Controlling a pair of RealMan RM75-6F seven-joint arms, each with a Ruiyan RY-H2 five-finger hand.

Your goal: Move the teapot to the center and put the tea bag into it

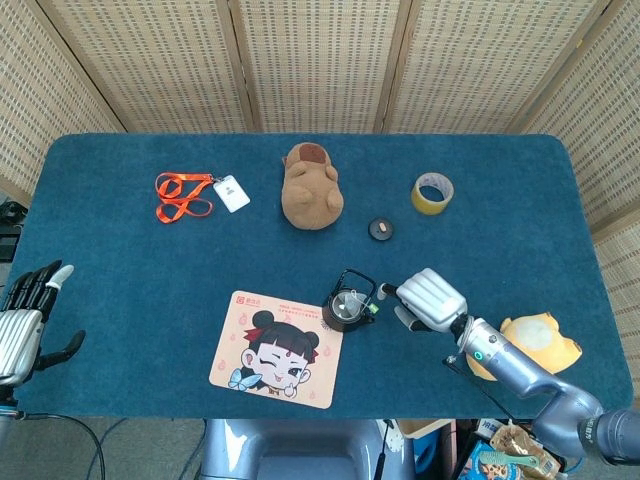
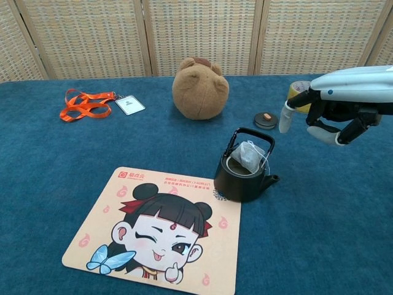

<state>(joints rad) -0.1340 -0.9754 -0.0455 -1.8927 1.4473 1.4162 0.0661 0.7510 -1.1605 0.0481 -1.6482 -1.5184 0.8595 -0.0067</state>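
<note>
Although the tea bag (image 2: 249, 155) already sat in the mouth of the black teapot (image 2: 244, 174), propped against the raised handle rather than sunk inside, the right hand (image 2: 325, 120) hung empty just to the pot's right, its fingers loosely parted and gripping nothing. The teapot stood near the middle of the bench (image 1: 120, 230), just beside the upper right corner of the cartoon mouse pad (image 1: 277, 348). Judged from that, the step in hand was lining up to press the bag down inside the pot, and doing it well would mean bringing the fingers into the pot's mouth without brushing the handle or catching the bag's string, which could pull the bag back out. The chest view showed the bag's pale pouch resting high in the opening and the hand's curled fingers (image 2: 284, 120) from the side; from the head view the bag was only a light speck inside the pot. That overhead view alone showed the left hand (image 1: 28, 322) idle at the bench's near left edge, fingers apart and empty, and the yellow plush toy (image 1: 540, 342) by the right forearm.
</note>
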